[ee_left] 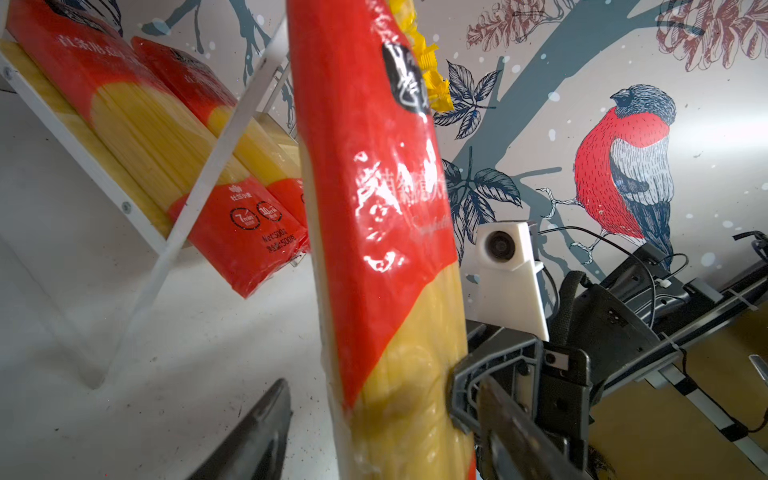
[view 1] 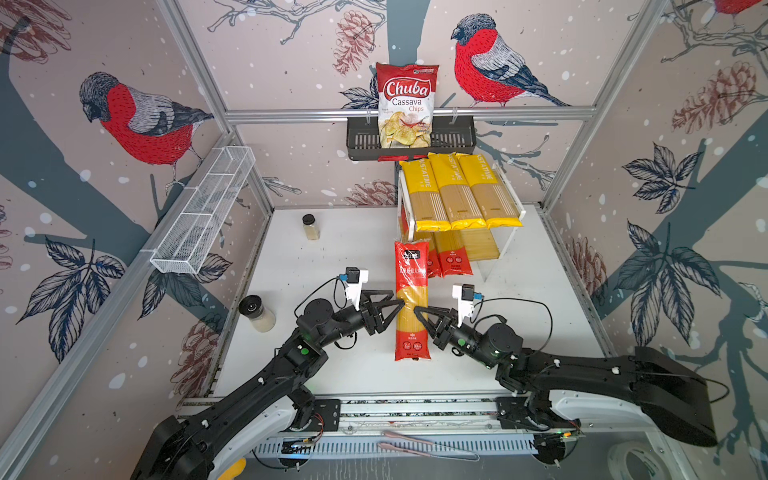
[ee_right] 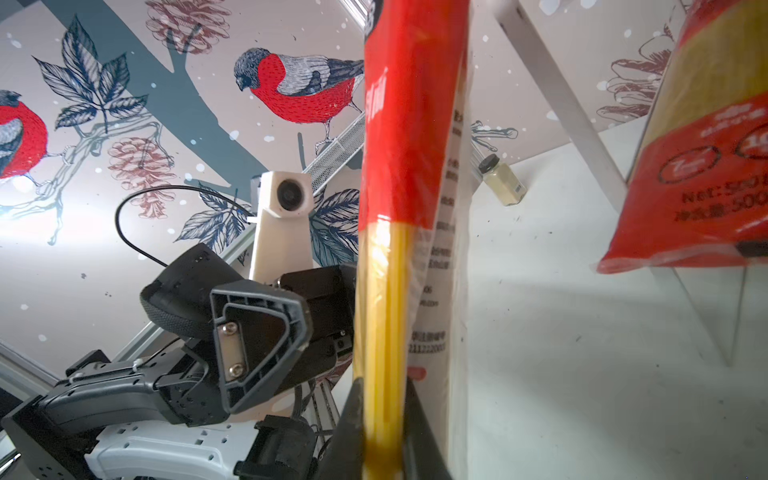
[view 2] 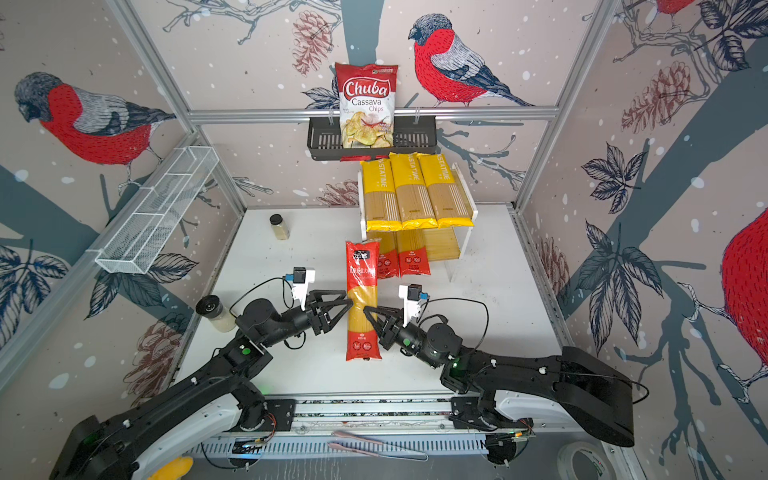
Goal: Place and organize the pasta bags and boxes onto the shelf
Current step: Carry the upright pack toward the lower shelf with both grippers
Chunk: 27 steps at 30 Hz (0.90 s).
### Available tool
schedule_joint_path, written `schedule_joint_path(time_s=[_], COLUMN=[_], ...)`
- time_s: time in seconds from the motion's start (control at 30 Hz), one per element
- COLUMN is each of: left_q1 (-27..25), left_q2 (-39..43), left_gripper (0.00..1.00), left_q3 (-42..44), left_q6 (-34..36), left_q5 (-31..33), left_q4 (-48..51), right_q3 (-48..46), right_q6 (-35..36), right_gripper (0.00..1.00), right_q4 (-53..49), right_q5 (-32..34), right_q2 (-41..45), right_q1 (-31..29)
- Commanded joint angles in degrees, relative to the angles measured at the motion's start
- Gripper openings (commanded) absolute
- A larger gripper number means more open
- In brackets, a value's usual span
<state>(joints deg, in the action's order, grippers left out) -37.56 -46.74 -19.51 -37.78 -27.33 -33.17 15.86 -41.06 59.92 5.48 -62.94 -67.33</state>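
Note:
A red spaghetti pack point(view 1: 411, 299) with a clear middle is held up in the air in front of the shelf point(view 1: 482, 245). My right gripper point(view 1: 419, 311) is shut on its right edge; in the right wrist view the pack point(ee_right: 395, 208) is pinched thin in the gripper point(ee_right: 382, 386). My left gripper point(view 1: 397, 305) is at the pack's left edge, open. In the left wrist view one of its fingers point(ee_left: 257, 432) stands clear of the pack point(ee_left: 374, 208). Three yellow packs point(view 1: 457, 191) lie on the upper tier. Two red packs point(view 1: 455, 259) lie on the lower tier.
A Chuba chips bag point(view 1: 406, 104) stands in a black slotted basket point(view 1: 453, 141) on the back wall above the shelf. A white wire mesh basket point(view 1: 208, 208) hangs on the left wall. A small spice jar point(view 1: 311, 226) and a larger jar point(view 1: 257, 313) are on the table's left side.

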Motion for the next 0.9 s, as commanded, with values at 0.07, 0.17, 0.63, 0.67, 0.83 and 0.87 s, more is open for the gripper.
schedule_joint_path(time_s=[0.07,0.17,0.63,0.67,0.83,0.87], left_q1=[-1.7,-2.3,-3.3,-3.4,-4.1,-4.2], left_q2=[-2.4,-3.7,-9.7,-10.3,-11.9,-12.0], left_gripper=[0.68,0.66,0.34,0.31,0.24,0.22], left_q3=[-1.0,-1.3,-5.0,-5.3,-5.5,-5.2], left_q6=[-0.8,-1.1,-1.8,-2.1,-2.3,-2.5], left_q5=[-1.1,-1.1,-3.9,-4.1,-3.5,-3.2], left_q4=[-7.7,-9.3,-12.3,-12.6,-11.9,-11.8], right_q3=[-0.1,-0.4,-3.6,-3.8,-5.4,-5.9], right_q6=[-0.7,0.1,-3.1,-3.3,-3.9,-3.9], right_gripper=[0.01,0.02,0.17,0.18,0.26,0.27], right_q4=[13.5,14.4,17.6,17.3,15.9,15.7], right_q5=[-1.9,-2.3,0.7,1.0,3.4,4.1], right_q2=[0.9,0.7,-1.6,-1.6,-1.2,-1.0], right_q1=[-1.8,-3.0,-4.3,-4.2,-4.2,-4.2])
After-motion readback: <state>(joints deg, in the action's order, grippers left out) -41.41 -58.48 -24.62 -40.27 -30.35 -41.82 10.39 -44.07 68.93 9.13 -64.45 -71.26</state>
